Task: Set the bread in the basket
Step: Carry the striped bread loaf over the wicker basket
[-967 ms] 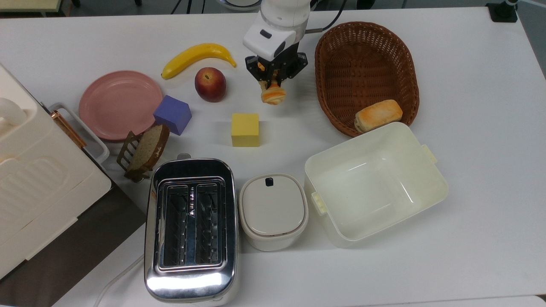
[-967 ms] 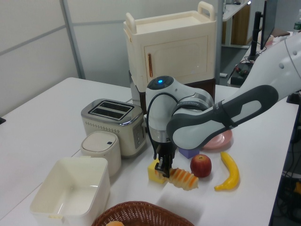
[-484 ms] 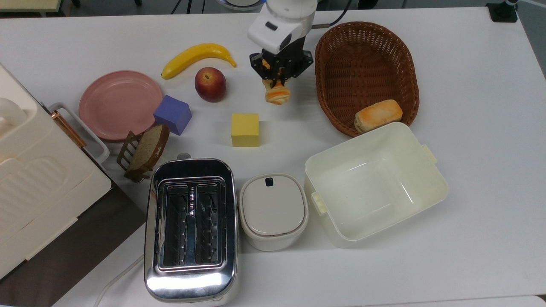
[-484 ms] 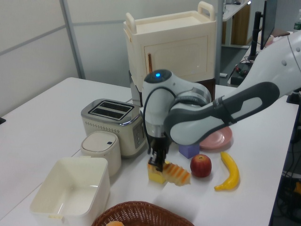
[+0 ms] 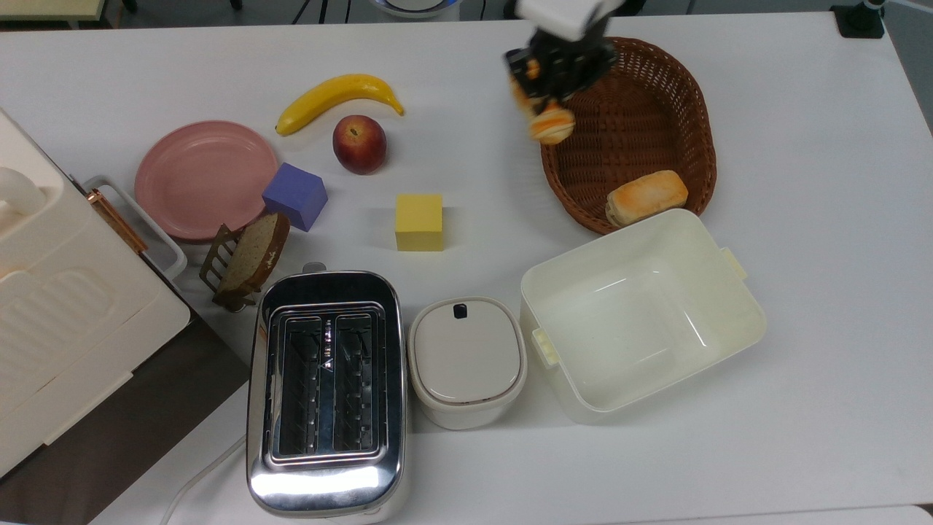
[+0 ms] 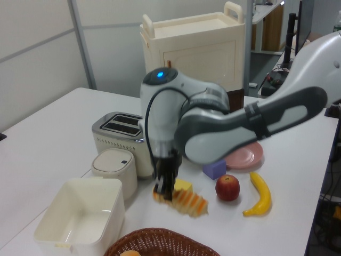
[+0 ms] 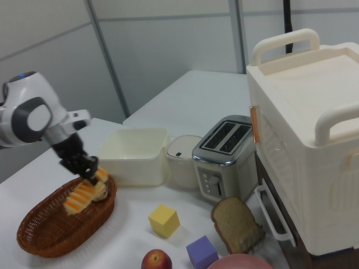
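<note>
We see the hand [image 5: 557,69] clenched on one end of the bread [image 5: 548,120], which hangs from it in the air, slanting down and away from the hand. In the top view the bread's free end sits over the rim of the basket [image 5: 656,80] on the side facing the tabletop's middle; in the right view the bread [image 7: 85,191] hangs just above that rim.

A short golden bun [image 5: 646,197] lies inside the basket at the end nearest the cream tub [image 5: 641,313], which touches the basket's rim. A yellow block [image 5: 419,222], a purple block [image 5: 294,195], an apple [image 5: 359,144], a banana [image 5: 337,98] and a pink plate [image 5: 204,179] lie toward the tabletop's middle, well apart from the basket. A toaster [image 5: 326,394] and a lidded white pot [image 5: 467,361] stand along the top view's lower edge.

Half a second ago the hand held the bread over bare tabletop between apple and basket; it has since carried it to the basket's rim.
</note>
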You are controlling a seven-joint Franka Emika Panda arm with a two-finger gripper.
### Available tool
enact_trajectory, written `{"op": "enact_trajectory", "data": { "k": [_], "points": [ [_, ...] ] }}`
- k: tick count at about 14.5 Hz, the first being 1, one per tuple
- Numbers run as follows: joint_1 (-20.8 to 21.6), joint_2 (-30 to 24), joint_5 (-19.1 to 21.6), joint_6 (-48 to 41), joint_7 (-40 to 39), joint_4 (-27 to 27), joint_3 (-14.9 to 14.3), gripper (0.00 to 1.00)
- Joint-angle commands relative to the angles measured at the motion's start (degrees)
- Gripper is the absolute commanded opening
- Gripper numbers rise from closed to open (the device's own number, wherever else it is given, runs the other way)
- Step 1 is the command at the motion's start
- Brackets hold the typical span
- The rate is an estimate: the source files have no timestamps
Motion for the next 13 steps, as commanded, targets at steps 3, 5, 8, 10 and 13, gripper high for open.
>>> {"op": "enact_trajectory", "data": {
  "k": [3,5,8,10,13],
  "points": [
    [3.0,-0.1,-1.4,-5.8,2.8,-0.4,4.9,0.15],
    [4.3,0.4,-1.4,-6.0,2.9,-0.5,4.9,0.15],
    [4.9,1.9,-1.4,-6.0,2.8,-0.5,5.6,0.15],
    [5.6,2.8,-1.4,-6.0,2.8,-0.5,6.1,0.15],
    [5.8,2.8,-1.4,-5.9,3.4,-0.4,6.1,0.69]
  ]
}}
